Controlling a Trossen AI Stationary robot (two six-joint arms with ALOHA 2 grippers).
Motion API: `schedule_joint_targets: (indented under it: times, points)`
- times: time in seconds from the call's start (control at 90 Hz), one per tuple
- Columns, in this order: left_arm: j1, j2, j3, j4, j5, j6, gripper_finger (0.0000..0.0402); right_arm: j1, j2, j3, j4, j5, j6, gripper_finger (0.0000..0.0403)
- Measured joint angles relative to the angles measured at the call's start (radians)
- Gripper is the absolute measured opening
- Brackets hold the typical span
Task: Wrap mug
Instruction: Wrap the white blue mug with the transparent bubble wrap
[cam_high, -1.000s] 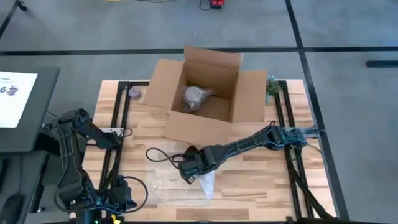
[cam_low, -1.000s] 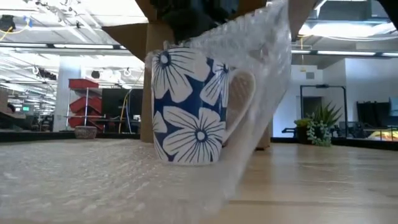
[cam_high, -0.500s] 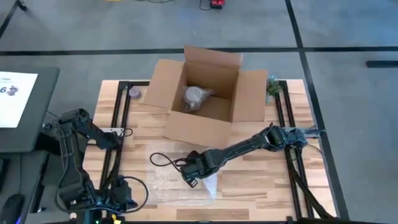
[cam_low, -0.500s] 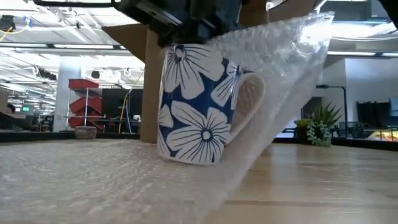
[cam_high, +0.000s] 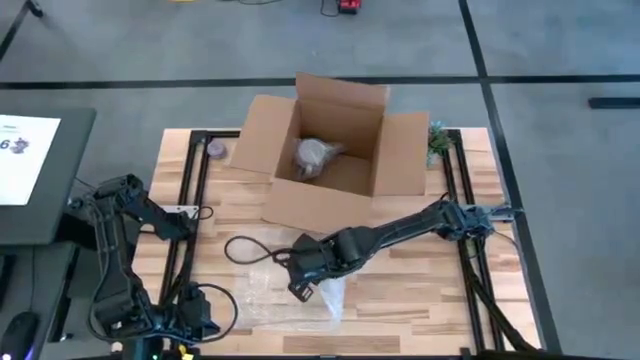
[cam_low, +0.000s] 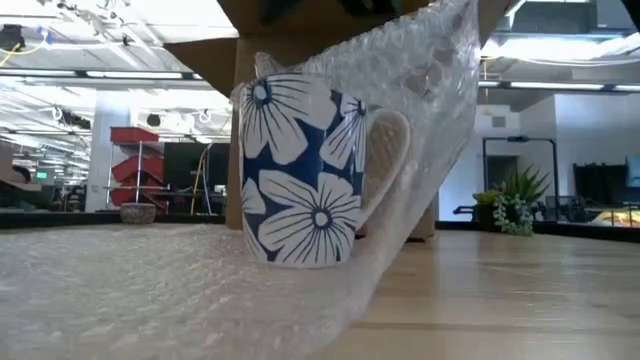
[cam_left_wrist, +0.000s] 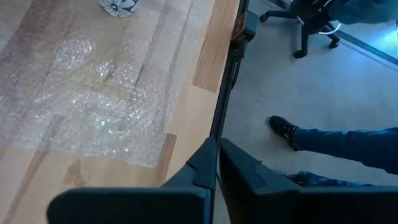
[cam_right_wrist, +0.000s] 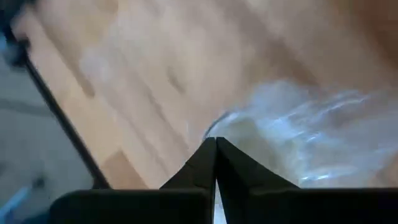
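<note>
Right end effector (cam_high: 303, 283) sits over the front middle of the worktop (cam_high: 420, 295) in the high view, at the end of an arm stretched in from the right, with a fold of bubble wrap (cam_high: 325, 298) bunched beneath it. The mug itself is hidden under the end effector there. Behind it stands an open cardboard box (cam_high: 330, 160) with a wrapped bundle (cam_high: 317, 157) inside. The left arm waits folded at the worktop's left front corner.

From the low view, the mug (cam_low: 300, 175), blue with big white flowers, stands upright on the bubble wrap (cam_low: 150, 290), and a flap of that sheet is drawn up and over its handle side towards the rim. I judge the step in hand to be the first fold over the mug. Next, the flap has to be carried on across the top and down the far side without tipping the mug.

Looking through the left wrist view, the left end effector (cam_left_wrist: 217, 165) has its fingers shut together, holding nothing, with the mug (cam_left_wrist: 120, 6) far off across the sheet and a person's shoe (cam_left_wrist: 285, 130) on the floor.

Through the right wrist view, the fingers (cam_right_wrist: 205, 163) are shut together on nothing, with the bubble wrap (cam_right_wrist: 298, 143) loose beyond them.

No brand or label shows on the mug or box. A sheet at the high view's left edge carries a mark too small to read.
</note>
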Motion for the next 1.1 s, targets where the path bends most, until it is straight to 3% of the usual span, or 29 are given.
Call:
schedule_joint_targets:
  times: [0.067, 0.2, 0.511, 1.1]
  points:
    - [0.000, 0.000, 0.000, -0.001, 0.000, 0.000, 0.0000, -0.013, -0.006, 0.000, -0.007, 0.056, 0.009, 0.0000]
    - [0.000, 0.000, 0.000, 0.000, 0.000, 0.000, 0.0000, -0.046, 0.001, -0.001, -0.025, 0.061, -0.009, 0.0000]
    - [0.000, 0.000, 0.000, 0.005, 0.000, 0.000, 0.0000, -0.050, 0.066, -0.002, -0.065, -0.102, -0.023, 0.0000]
    - [0.000, 0.000, 0.000, 0.016, -0.026, 0.003, 0.0000, 0.000, 0.213, -0.001, -0.065, -0.128, 0.000, 0.0000]
